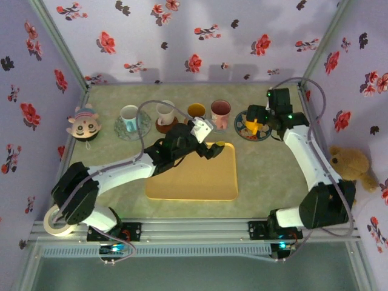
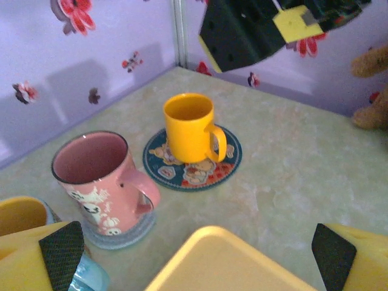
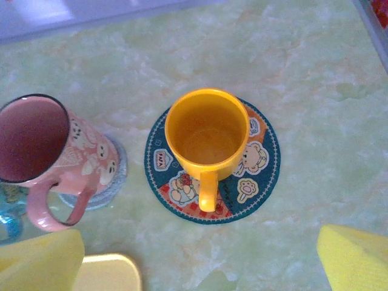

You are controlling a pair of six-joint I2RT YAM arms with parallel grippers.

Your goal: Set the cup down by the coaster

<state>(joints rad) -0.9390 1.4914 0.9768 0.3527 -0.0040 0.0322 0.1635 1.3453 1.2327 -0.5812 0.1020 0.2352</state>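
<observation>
— What does the overhead view give you?
— My right end effector (image 1: 259,120) hangs right over the yellow cup (image 1: 257,128). The cup stands on the blue coaster (image 1: 242,134) at the back of the desk (image 1: 267,176). My left end effector (image 1: 213,149) is over the far edge of the yellow tray (image 1: 194,176), with the cup well off to its right.

— And the left wrist?
— I see both left fingers (image 2: 60,248) spread wide, gripping nothing, with the tray's corner below them. The yellow cup is ahead of them, a little left of centre, upright on the blue coaster with its handle to the right. A pink cup (image 2: 100,179) stands nearer, ahead and to the left, on a pale coaster (image 2: 124,237) of its own. The right end effector hangs above the yellow cup, apart from it.

— Right wrist?
— I'm looking straight down. The right fingers (image 3: 357,254) stand far apart, open and touching nothing. The yellow cup sits ahead of them, about midway between the two, on the blue coaster. It is empty, and its handle points back toward the fingers. The pink cup is off to the left, just beside the blue coaster.
</observation>
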